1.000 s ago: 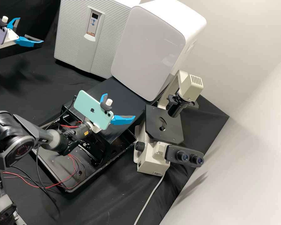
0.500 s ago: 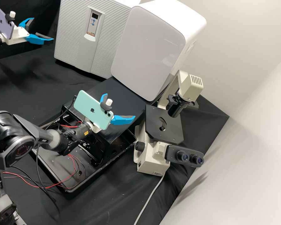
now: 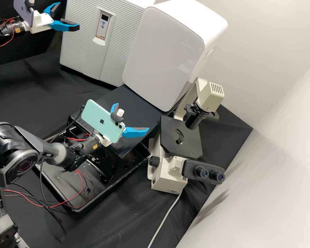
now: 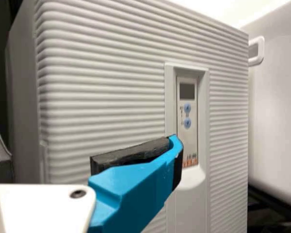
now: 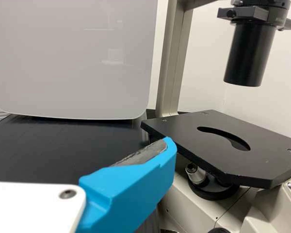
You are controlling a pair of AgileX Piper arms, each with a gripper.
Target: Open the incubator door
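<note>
In the high view my left gripper (image 3: 69, 15) is open at the upper left, before the left part of the grey ribbed incubator (image 3: 77, 38). In the left wrist view my left gripper (image 4: 82, 138) stands open and empty, with one finger overlapping the incubator's front (image 4: 102, 97) below its control panel (image 4: 187, 116). The incubator door is closed. My right gripper (image 3: 132, 117) is open over the black platform, left of the microscope. The right wrist view has the right gripper (image 5: 82, 141) with one blue finger in front of the microscope's stage.
A white rounded cabinet (image 3: 162, 55) stands right of the incubator. The microscope (image 3: 181, 137) is at the right of the bench, its cable running forward. A black tray (image 3: 72, 203) with red and black wires lies under the right arm. A wall (image 3: 275, 165) bounds the right side.
My left gripper has moved right and up in the high view, closer to the incubator, staying open. The right arm has kept its place.
</note>
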